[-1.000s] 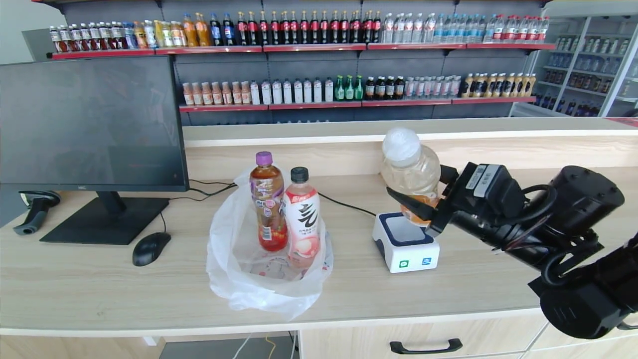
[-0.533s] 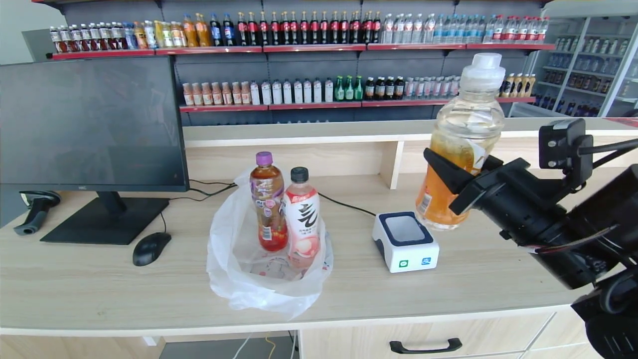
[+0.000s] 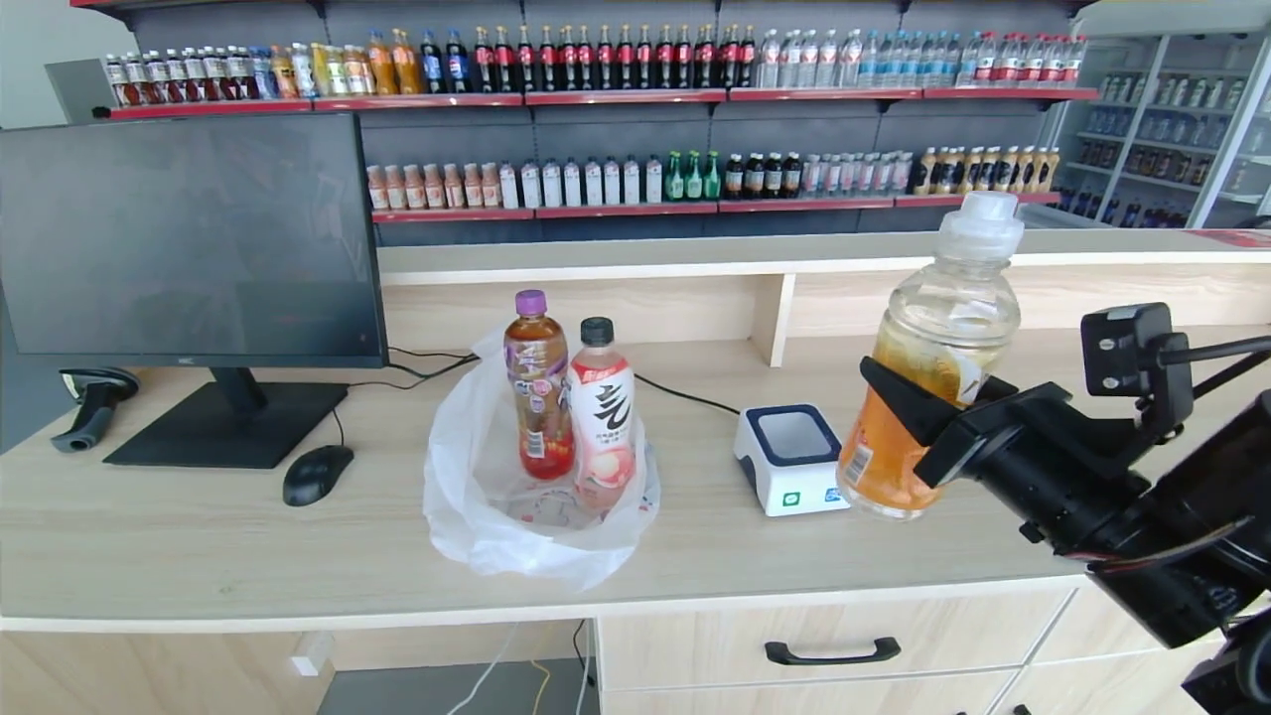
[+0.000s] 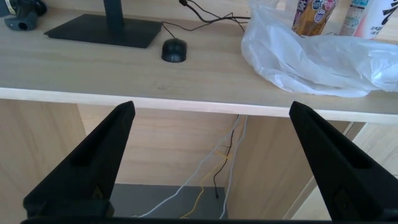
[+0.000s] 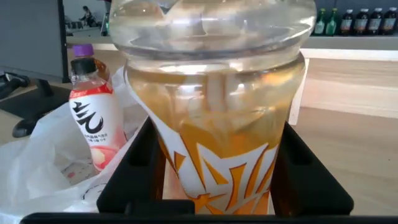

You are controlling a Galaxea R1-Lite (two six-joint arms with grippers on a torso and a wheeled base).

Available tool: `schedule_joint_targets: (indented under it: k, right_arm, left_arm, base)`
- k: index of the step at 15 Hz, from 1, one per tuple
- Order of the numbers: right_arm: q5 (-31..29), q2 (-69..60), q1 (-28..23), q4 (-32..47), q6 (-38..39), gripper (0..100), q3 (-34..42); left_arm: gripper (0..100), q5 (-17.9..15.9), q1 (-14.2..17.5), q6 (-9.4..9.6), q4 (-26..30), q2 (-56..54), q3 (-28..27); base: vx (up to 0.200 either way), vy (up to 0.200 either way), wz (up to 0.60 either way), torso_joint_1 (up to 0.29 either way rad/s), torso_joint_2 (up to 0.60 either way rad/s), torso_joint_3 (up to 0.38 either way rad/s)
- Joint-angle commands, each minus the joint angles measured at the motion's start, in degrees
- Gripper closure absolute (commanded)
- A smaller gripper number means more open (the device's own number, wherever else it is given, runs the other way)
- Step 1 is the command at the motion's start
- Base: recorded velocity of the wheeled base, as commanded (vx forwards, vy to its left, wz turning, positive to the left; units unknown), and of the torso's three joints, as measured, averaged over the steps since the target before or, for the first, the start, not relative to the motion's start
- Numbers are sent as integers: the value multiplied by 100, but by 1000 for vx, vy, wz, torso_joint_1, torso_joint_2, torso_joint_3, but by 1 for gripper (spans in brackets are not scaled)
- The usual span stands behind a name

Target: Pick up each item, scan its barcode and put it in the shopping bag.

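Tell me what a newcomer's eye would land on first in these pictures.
The big orange drink bottle stands out first, held roughly upright in the jaws of the right gripper over the counter, just right of the white barcode scanner. Next comes the white shopping bag at mid-counter, with a purple-capped bottle and a black-capped bottle standing in it. A dark monitor looms at the left.
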Motion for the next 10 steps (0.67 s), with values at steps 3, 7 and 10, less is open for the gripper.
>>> schedule_joint_targets:
  k: [3,7,10]
  right_arm:
    - [0,-241,-116,-3,41,100,142]
    - [8,-356,33,-3,5,100,133]
    - [0,-426,68,-3,5,100,151]
  left_arm:
    - [0,11,0,-61,5,-2,0]
    - [0,11,0,-52,5,-2,0]
    - [0,11,0,-52,5,-2,0]
  base:
    - [0,133,0,0,-3,6]
    - [0,200,0,18,6,1]
    - [0,200,0,1,1,1]
